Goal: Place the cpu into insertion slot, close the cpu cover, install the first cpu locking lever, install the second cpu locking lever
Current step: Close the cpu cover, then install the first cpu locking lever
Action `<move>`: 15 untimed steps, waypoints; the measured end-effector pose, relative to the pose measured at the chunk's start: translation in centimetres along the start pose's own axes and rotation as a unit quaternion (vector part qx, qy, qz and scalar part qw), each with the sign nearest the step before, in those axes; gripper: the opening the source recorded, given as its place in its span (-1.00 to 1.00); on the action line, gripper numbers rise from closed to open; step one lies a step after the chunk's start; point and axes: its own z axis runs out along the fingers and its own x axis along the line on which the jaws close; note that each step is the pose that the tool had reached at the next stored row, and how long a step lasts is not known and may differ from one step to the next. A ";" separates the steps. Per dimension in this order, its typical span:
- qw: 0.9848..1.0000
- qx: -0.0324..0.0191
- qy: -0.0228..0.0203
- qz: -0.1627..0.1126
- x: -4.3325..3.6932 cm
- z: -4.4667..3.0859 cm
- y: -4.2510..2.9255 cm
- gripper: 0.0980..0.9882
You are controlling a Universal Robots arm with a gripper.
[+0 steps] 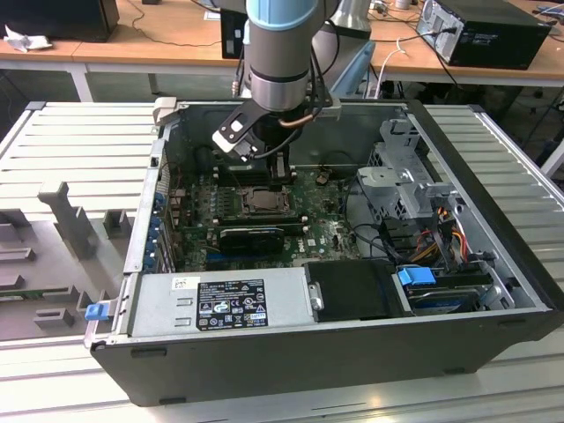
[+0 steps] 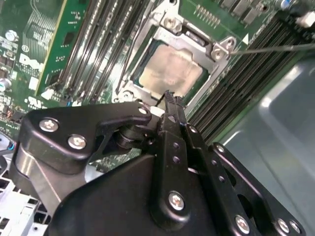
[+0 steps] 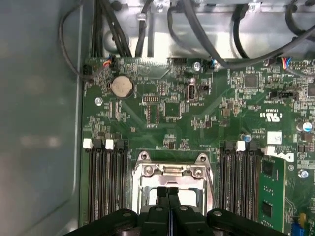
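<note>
The fingers, pressed together and empty, are being held just above the cpu seated in the insertion slot at the motherboard's middle, where scratching is being risked by any skewed push.

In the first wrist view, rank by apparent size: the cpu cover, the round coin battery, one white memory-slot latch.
1. cpu cover, partly behind the fingers.
2. coin battery.
3. white latch.

Silvery-beige cpu, green motherboard
</note>
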 end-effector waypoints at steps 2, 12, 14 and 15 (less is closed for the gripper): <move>1.000 0.000 0.000 -0.001 0.01 -0.01 -0.30 -0.98; 1.000 0.000 0.000 -0.002 0.03 -0.06 -1.47 -0.98; 1.000 0.000 0.000 -0.002 0.03 -0.07 -1.47 -0.98; 1.000 0.000 0.000 -0.002 0.03 -0.09 -1.47 -0.98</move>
